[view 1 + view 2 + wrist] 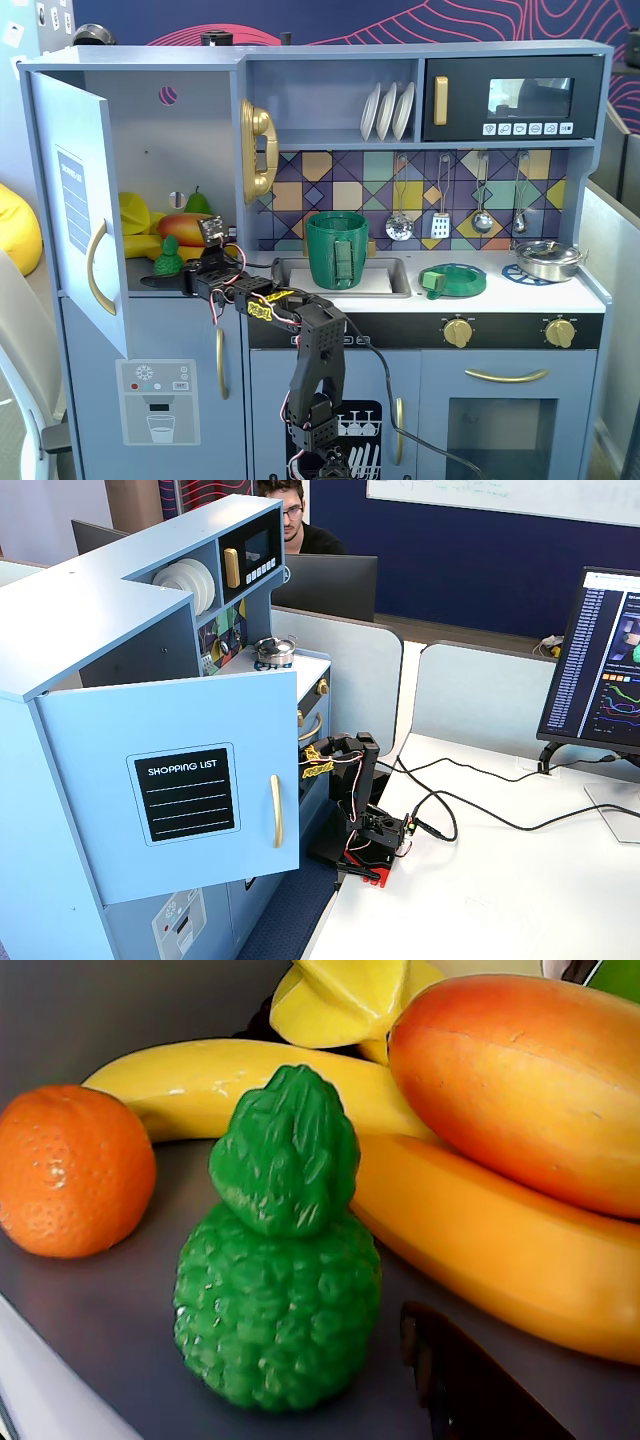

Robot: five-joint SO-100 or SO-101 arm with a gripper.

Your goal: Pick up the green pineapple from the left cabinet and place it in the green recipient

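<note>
Wrist view: green pineapple [278,1260] upright just ahead of the gripper [197,277], jaws open; approach step, next closing around its body.

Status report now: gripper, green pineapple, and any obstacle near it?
Gripper at the cabinet shelf, open. Green pineapple upright on the shelf, not held. Orange beside it, bananas and mango close behind.
</note>
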